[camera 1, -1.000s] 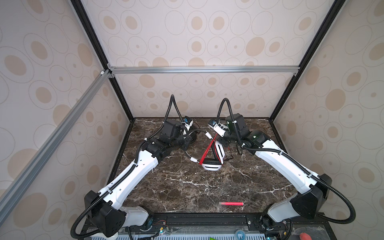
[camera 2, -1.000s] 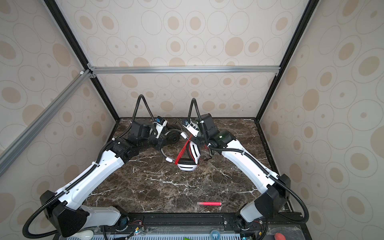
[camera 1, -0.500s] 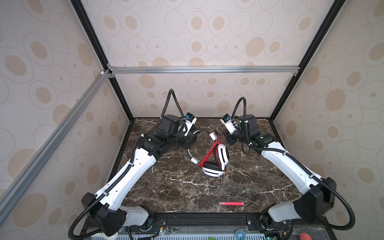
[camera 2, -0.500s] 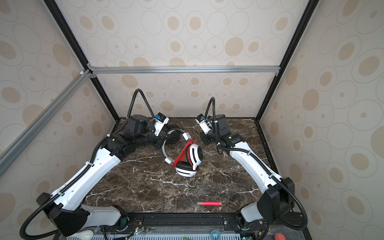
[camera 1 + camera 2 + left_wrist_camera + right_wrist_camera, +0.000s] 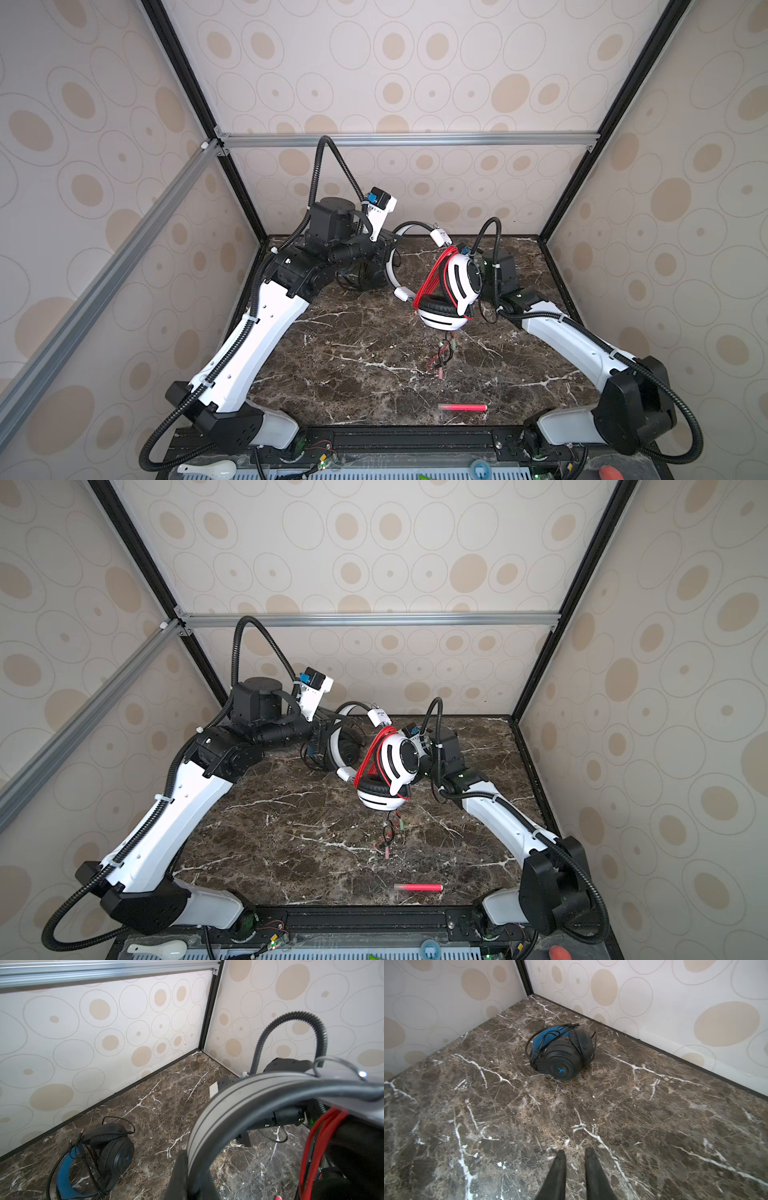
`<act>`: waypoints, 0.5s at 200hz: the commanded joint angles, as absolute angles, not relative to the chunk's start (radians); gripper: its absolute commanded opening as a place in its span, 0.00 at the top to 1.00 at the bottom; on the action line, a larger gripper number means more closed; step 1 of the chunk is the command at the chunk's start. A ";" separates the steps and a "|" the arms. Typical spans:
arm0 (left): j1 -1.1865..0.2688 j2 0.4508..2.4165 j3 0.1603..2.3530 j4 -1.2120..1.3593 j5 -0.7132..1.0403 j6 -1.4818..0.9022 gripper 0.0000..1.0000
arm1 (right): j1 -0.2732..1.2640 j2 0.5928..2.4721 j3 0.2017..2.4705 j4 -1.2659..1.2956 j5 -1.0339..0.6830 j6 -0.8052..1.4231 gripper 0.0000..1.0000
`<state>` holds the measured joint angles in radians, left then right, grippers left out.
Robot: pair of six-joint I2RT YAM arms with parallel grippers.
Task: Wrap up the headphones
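Toward the back of the brown, white-veined marble worktop (image 5: 353, 353), the white headphones (image 5: 461, 282) hang from the left claw (image 5: 388, 259), which is clamped tight on their smooth, curved headband (image 5: 207, 1122). Their glossy cups carry black stripes and a padded black cushion (image 5: 436, 311). A thin red cable (image 5: 430, 272) is looped in several strands across them, and its plug ends (image 5: 444, 353) dangle above the stone.

Both top views hide the right claw behind the upper cup. Only the right wrist view shows it (image 5: 574, 1152): two tapered black fingers with a narrow gap, gripping nothing.

Both wrist views show the matte black headphones (image 5: 562, 1057) lying in the back left corner, with blue headband padding (image 5: 548, 1032) and a black cord draped over them.

A pink stick (image 5: 462, 407) lies near the front edge.
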<state>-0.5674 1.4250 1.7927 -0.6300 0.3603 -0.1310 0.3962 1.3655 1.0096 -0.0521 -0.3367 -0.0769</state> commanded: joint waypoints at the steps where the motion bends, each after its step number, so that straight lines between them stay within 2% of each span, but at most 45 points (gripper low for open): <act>1: -0.569 1.430 1.880 -0.577 0.410 -0.211 1.00 | 0.390 1.298 0.960 0.044 -0.434 -0.029 0.77; 40: -0.568 1.459 1.932 -0.557 0.421 -0.246 1.00 | 0.384 1.210 0.881 0.087 -0.551 0.045 0.69; 100: -0.567 1.482 1.952 -0.510 0.436 -0.293 1.00 | 0.385 1.178 0.846 0.113 -0.635 0.117 0.67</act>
<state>-0.5674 1.4891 1.8839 -0.6075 0.3943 -0.2214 0.3904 1.1965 0.8631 0.0830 -0.5854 0.0830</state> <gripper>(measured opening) 0.067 0.323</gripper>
